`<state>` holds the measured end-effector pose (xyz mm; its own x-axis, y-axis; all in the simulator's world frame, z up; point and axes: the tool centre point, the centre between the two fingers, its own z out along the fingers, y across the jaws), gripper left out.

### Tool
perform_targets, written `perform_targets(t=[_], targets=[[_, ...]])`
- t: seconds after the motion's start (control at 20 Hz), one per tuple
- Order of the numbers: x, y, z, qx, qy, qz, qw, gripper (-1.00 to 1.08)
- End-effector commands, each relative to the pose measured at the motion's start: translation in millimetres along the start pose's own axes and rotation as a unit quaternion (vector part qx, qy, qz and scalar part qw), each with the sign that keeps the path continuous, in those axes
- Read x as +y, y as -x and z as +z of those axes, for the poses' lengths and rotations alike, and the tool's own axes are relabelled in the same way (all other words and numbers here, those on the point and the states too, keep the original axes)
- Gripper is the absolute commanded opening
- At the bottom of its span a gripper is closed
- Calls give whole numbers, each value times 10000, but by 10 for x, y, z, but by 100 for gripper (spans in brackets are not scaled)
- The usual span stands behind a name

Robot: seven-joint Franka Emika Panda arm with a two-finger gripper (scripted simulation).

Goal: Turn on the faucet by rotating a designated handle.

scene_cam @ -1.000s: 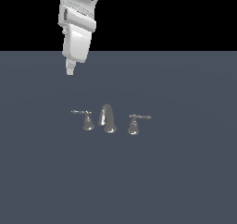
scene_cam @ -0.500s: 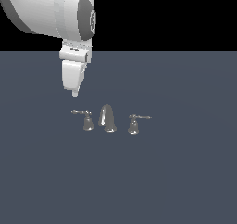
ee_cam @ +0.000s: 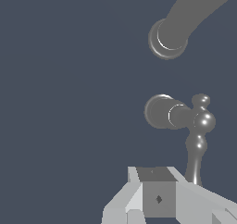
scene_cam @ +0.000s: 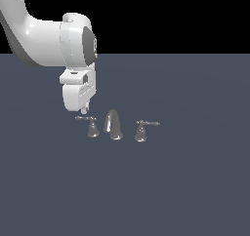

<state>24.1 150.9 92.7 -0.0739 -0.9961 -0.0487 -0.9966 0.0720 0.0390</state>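
Observation:
The faucet is a small chrome three-piece set on the dark floor: a curved spout between two lever handles. The handle with its thin lever sticking toward the exterior view's left stands left of the spout. The mirror handle is right of the spout. My gripper hangs just above and behind that left lever, apart from it, and looks shut and empty. In the wrist view the handle base, its lever and the spout base show beyond my fingers.
The white arm reaches in from the exterior view's upper left, over the ground behind the faucet. A flat dark grey floor surrounds the set.
The arm has come down and forward from high above. The gripper tip has dropped from well above the faucet to just over the left handle's lever. The faucet has not moved.

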Motion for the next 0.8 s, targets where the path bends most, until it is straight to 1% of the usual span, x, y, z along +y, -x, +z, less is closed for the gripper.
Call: perform_targets(t=[0.0, 0.25, 0.6, 0.75], targets=[[-43, -14, 70, 104, -88, 178, 9997, -100], [-86, -28, 144, 218, -187, 360, 9989, -100], [-90, -29, 155, 234, -200, 383, 9988, -100], [6, 30, 163, 234, -200, 383, 9988, -100]])
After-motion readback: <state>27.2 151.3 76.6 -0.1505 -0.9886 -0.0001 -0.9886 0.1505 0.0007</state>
